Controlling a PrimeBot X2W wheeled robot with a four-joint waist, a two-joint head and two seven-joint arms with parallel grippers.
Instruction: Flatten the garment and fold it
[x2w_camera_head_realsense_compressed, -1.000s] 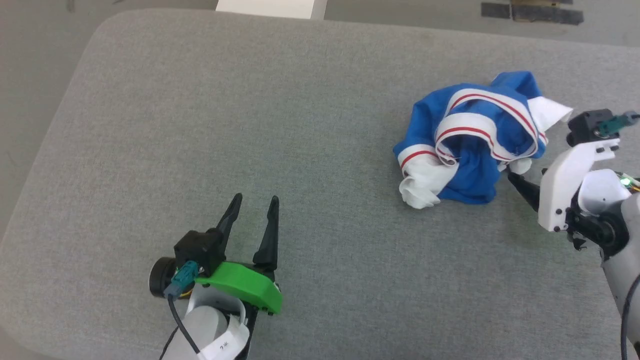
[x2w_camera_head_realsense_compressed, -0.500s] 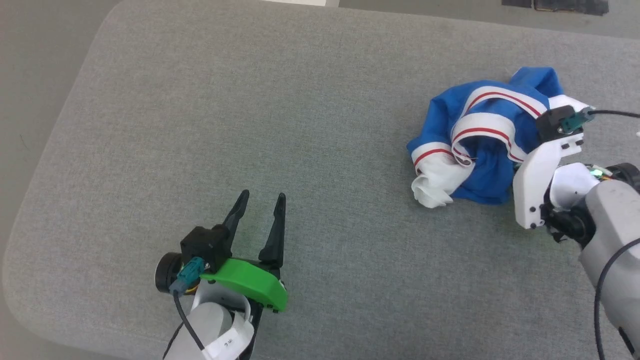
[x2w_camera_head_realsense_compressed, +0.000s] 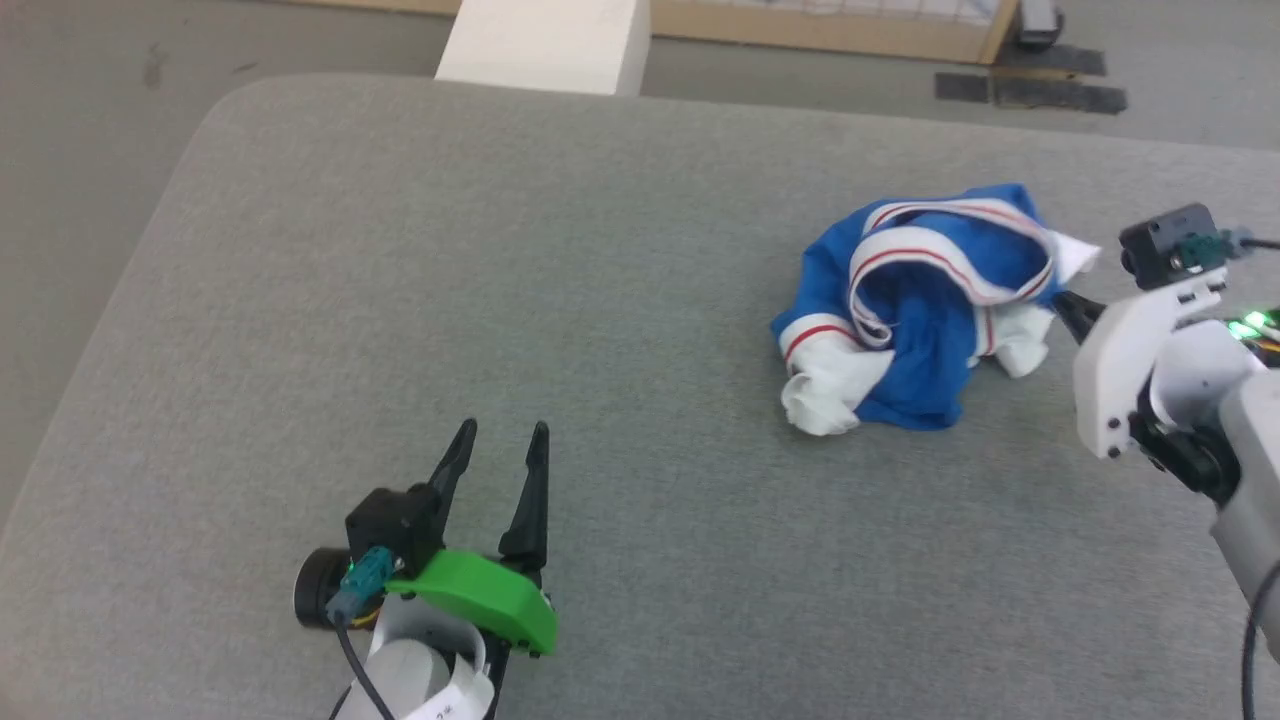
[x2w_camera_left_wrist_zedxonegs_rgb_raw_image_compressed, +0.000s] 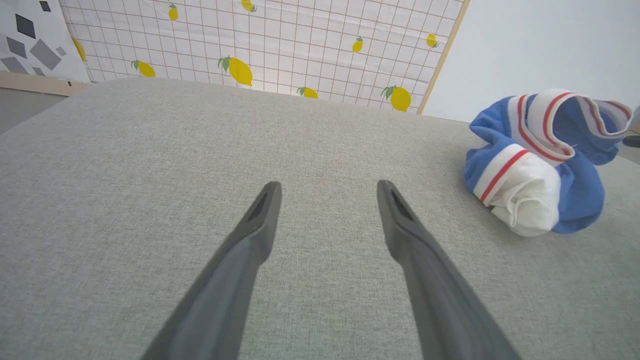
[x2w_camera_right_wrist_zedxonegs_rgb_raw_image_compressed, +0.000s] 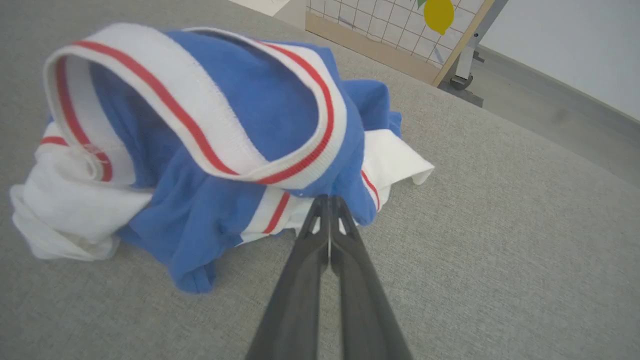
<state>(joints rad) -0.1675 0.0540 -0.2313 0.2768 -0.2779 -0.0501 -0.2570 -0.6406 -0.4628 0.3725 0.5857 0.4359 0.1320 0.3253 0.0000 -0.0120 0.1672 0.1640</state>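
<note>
Right tool (x2w_camera_right_wrist_zedxonegs_rgb_raw_image_compressed: 328, 200), earlier agape, now tight on garment (x2w_camera_right_wrist_zedxonegs_rgb_raw_image_compressed: 210, 165) edge.

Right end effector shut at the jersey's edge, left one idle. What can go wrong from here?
The right end effector pinches the jersey only at its tips: a pull may slip it free.
The jersey is balled up, collar looped on top: a one-point pull may drag it along, not spread it.
The left end effector stands open, far off: nothing anchors the jersey.

Head overhead, wrists low (garment (x2w_camera_head_realsense_compressed: 920, 380) shared)
</note>
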